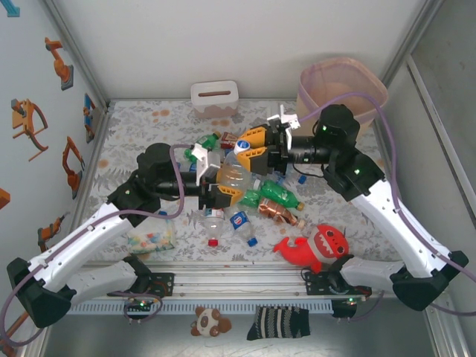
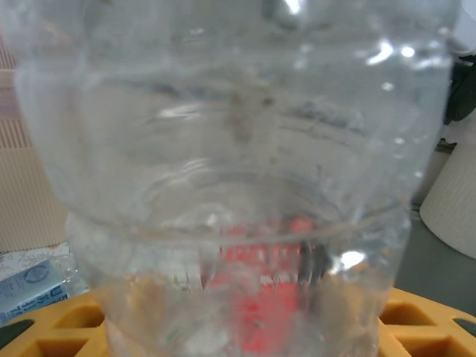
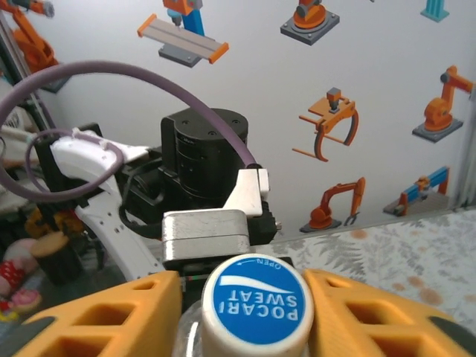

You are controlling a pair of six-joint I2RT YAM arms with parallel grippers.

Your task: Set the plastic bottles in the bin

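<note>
Mid-frame, one bottle (image 1: 238,177) is clamped by left gripper (image 1: 223,183) and right gripper (image 1: 251,146) together; bare table (image 1: 137,134) is left upper left, bin (image 1: 372,78) upper right.

Left arm (image 1: 97,230), right arm (image 1: 394,216) reach inward; both jaws clamp clear bottle (image 1: 234,176).

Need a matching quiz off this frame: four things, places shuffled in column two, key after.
1 bin
2 white slotted box
3 red plush shark
4 clear bottle

A near edge, right
B in the left gripper
C far right corner
D far edge, middle

Pairs: 1-C, 2-D, 3-A, 4-B
</note>
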